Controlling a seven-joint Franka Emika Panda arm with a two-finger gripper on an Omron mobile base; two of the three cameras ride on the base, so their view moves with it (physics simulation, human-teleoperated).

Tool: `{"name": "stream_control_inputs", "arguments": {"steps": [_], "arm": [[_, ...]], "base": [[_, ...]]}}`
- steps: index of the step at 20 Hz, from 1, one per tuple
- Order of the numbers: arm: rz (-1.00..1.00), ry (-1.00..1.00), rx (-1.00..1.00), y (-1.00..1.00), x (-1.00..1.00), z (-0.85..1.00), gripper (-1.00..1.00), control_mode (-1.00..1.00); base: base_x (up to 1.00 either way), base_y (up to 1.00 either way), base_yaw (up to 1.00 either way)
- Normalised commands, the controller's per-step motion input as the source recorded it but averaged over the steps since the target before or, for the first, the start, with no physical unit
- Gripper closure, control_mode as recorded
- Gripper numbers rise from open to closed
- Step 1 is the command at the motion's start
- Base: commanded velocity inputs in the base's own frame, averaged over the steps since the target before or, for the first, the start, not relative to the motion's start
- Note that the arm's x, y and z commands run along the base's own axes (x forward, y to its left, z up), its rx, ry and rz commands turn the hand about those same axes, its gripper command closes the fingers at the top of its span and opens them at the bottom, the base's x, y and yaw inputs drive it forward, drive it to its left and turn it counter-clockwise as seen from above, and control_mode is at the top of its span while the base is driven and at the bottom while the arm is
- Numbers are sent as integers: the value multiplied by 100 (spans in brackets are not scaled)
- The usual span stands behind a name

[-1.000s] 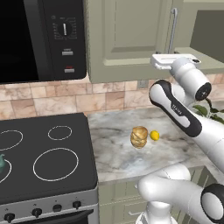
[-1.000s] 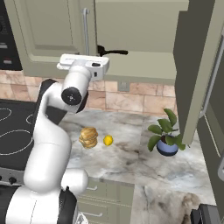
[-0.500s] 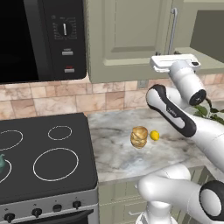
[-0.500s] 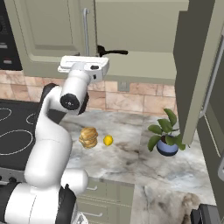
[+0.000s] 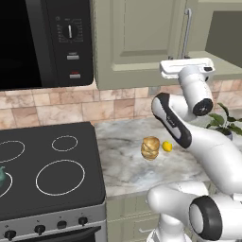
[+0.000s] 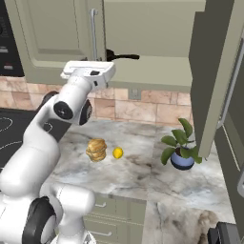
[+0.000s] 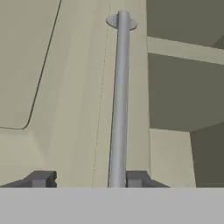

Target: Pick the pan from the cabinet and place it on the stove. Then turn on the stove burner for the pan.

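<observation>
In the hand view my gripper (image 7: 89, 178) faces the closed cabinet door (image 7: 65, 87). That door's silver bar handle (image 7: 119, 100) runs up between the fingertips. It lies against the right one, with a gap to the left one, so the gripper is open. The cabinet (image 6: 143, 38) stands open on its right side. The pan shows there as a thin black handle (image 6: 125, 56) sticking out past the closed door; its body is hidden. The stove (image 5: 47, 165) lies lower left, with its large ring burner (image 5: 60, 177) near the front.
The swung-out cabinet door (image 6: 214, 71) hangs at the right. A black microwave (image 5: 42, 42) sits above the stove and a teal kettle (image 5: 2, 176) at its left edge. On the marble counter (image 5: 127, 165) lie a tan pastry (image 5: 151, 148), a lemon (image 5: 167, 146) and a potted plant (image 6: 181, 147).
The hand has stayed at the cabinet's lower edge, nudging slightly toward the door. Its fingers have drawn closer together around the bar handle.
</observation>
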Motion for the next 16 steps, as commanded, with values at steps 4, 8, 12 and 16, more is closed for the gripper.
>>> {"name": "stream_control_inputs", "arguments": {"steps": [4,8,12,16], "arm": [[-19,8,0,2,9,0,100,-100],[1,7,4,-29,14,0,100,-100],[20,8,10,-33,44,-5,100,-100],[32,5,8,-29,45,-21,100,-100]], "base": [[0,0,0],[0,0,0],[0,0,0],[0,0,0]]}}
